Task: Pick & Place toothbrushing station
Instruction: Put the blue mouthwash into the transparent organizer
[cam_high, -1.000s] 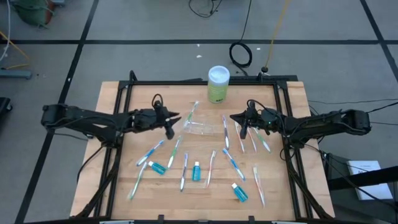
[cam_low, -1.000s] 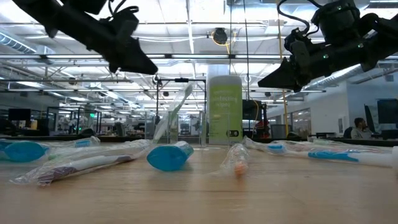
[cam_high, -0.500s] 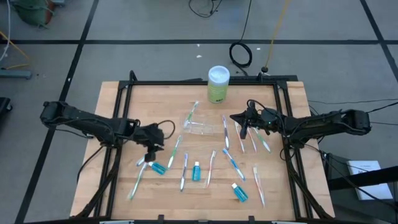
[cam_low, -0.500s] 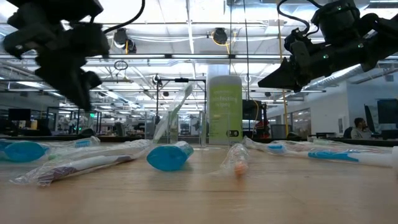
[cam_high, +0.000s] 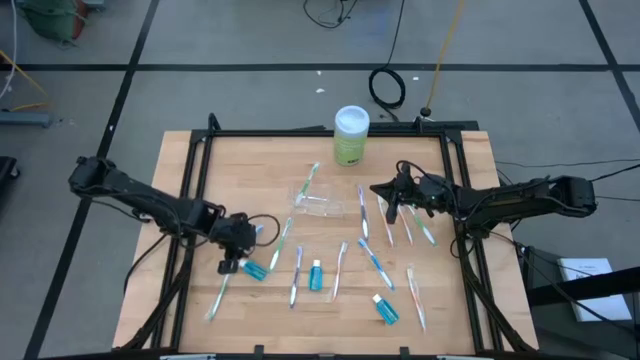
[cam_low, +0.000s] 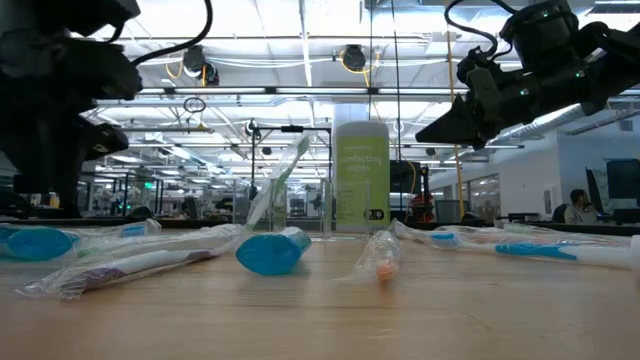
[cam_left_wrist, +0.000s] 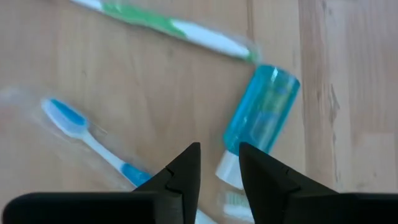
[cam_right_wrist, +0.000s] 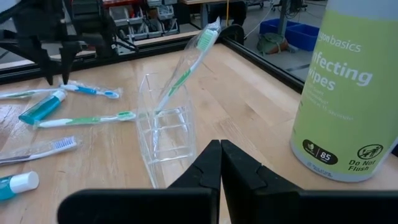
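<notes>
Swinging away from the holder, the left gripper (cam_high: 232, 262) has dropped to the table's front-left, while the right arm has not moved.

Its fingers (cam_left_wrist: 186, 171) stand slightly parted with nothing between them, poised over the white cap of a blue bottle, beside a wrapped blue toothbrush (cam_left_wrist: 93, 143). The right gripper (cam_high: 381, 190) hovers clenched and empty just right of the toothbrushing station (cam_high: 322, 205). That clear holder stands mid-table with a green toothbrush (cam_right_wrist: 183, 71) leaning in it, near the green wipes canister (cam_high: 351, 135).

Green canister (cam_low: 361, 177) centre, wrapped toothbrushes (cam_low: 130, 262) on wood, white-capped bottle (cam_low: 272, 250)
</notes>
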